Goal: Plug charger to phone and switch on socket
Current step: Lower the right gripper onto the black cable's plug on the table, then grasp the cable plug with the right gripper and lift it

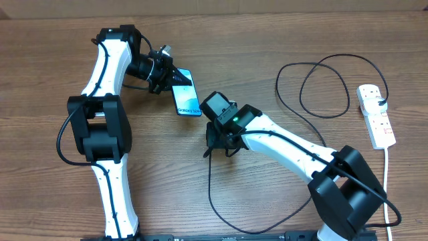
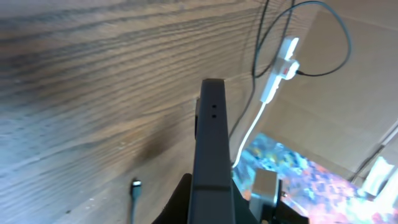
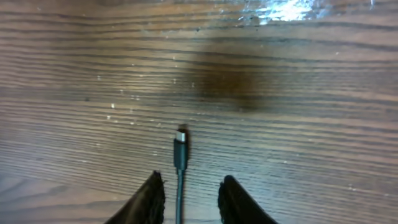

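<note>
- In the left wrist view, left gripper clamps the phone, seen only edge-on
- Centrally, right gripper fingers stand apart astride the charger, cable cut off below

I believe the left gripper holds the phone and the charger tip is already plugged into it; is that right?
Not quite. The left gripper does hold the phone, but the charger tip is not plugged in: the right wrist view shows it lying loose on the table between the parted jaws of the right gripper.
</note>
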